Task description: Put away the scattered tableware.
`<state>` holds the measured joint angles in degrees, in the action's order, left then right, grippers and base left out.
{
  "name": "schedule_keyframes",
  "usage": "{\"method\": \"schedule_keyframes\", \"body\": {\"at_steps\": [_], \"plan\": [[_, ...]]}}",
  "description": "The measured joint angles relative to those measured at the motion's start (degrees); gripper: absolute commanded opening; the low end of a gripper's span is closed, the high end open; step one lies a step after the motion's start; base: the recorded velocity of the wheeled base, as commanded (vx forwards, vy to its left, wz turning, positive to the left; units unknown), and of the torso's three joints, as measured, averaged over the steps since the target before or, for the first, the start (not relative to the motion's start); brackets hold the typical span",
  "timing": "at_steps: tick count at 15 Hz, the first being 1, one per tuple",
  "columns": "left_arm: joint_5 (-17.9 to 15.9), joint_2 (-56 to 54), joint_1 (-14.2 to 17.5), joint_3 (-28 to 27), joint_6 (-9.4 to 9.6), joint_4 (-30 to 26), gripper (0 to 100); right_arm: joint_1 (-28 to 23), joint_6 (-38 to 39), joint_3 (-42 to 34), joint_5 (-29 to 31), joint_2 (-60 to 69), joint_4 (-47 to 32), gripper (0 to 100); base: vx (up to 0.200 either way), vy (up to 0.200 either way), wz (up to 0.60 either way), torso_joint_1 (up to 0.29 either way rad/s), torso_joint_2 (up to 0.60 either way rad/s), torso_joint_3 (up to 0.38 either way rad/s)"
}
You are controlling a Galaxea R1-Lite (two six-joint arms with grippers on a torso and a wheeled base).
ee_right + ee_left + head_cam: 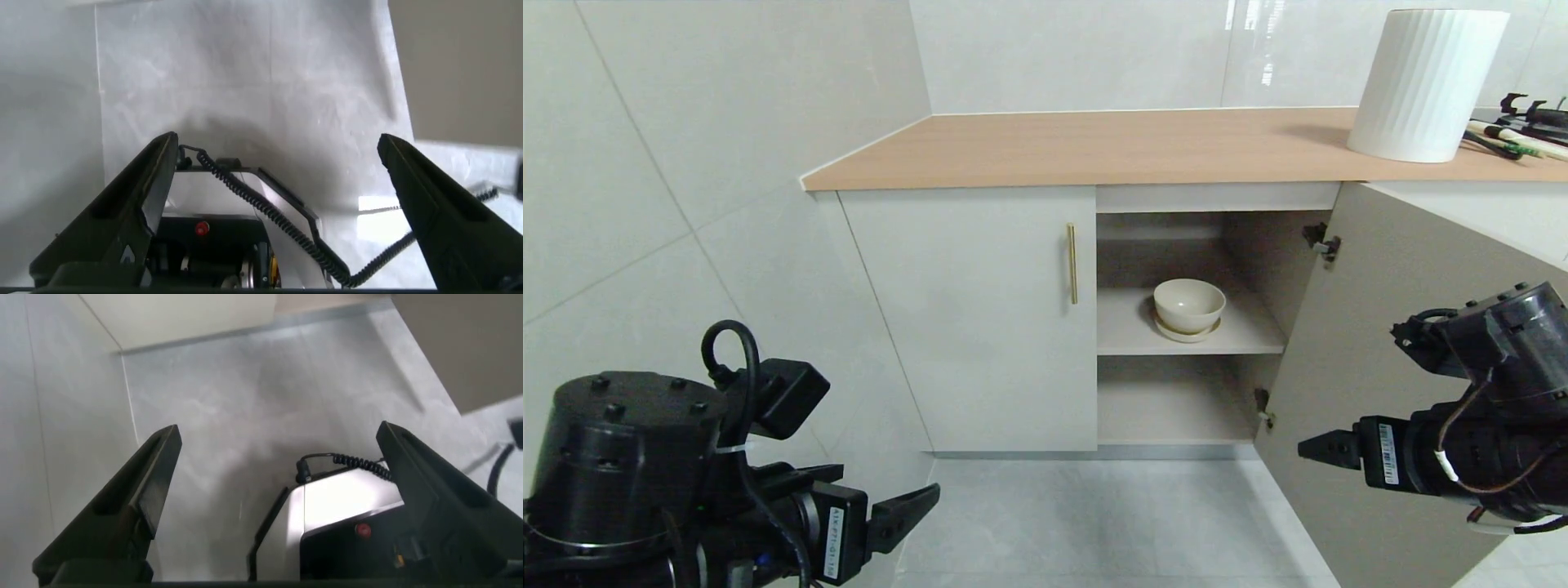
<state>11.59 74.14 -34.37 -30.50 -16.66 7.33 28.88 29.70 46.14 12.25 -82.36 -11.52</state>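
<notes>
Head view: a little toward 3 o'clock from the middle, a pale bowl [1189, 304] sits on a plate [1186, 331], and both rest on the upper shelf [1245, 333] of the cupboard. The right door [1347, 351] stands wide open, swung out toward 4 o'clock. The left door [980, 327], with its brass handle [1072, 263], is shut.

The bowl and plate look put away, so that part of the job seems done. The lower shelf [1168, 408] holds nothing.

On the counter [1094, 147], up at 1 o'clock, stands a white ribbed pot [1425, 82]. Just beside it, toward 2 o'clock, lie some long thin things [1515, 139]. They are too small to tell whether they are tableware; if they are, they are what is left to store. Otherwise only closing the door remains.

The left gripper [278, 437] hangs low at 7 o'clock, its fingers spread wide with nothing between them and only floor beneath. The right gripper [278, 145] is at 4 o'clock, in front of the open door, likewise spread wide and holding nothing.
</notes>
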Motion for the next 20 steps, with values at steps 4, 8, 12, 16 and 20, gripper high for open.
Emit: {"method": "schedule_keyframes", "body": {"at_steps": [4,8,12,16,20], "plan": [[-0.02,0.06,0.0,0.05,-0.02,0.04,100,0.02,0.09,0.02,-0.02,0.0,0.04,100,-0.15,0.0,0.0,0.002,0.0,-0.001],[-0.07,0.27,0.02,0.22,0.0,0.04,100,0.0,0.09,-0.61,-0.02,0.11,0.02,100,0.0,0.0,0.0,0.0,0.0,0.0],[-0.05,0.61,0.02,0.29,0.0,0.09,100,0.06,0.09,-1.18,0.46,0.55,0.02,100,0.0,0.0,0.0,0.0,0.0,0.0],[-0.02,0.72,0.0,0.29,0.02,0.09,100,0.11,0.16,-1.13,0.35,1.51,-2.88,100,0.0,-0.1,0.0,0.0,0.0,0.0],[0.01,0.48,0.02,0.21,0.06,0.06,100,-0.33,-0.17,-0.11,0.39,2.21,-9.91,100,0.0,-0.2,0.0,0.009,0.0,0.002]]}}
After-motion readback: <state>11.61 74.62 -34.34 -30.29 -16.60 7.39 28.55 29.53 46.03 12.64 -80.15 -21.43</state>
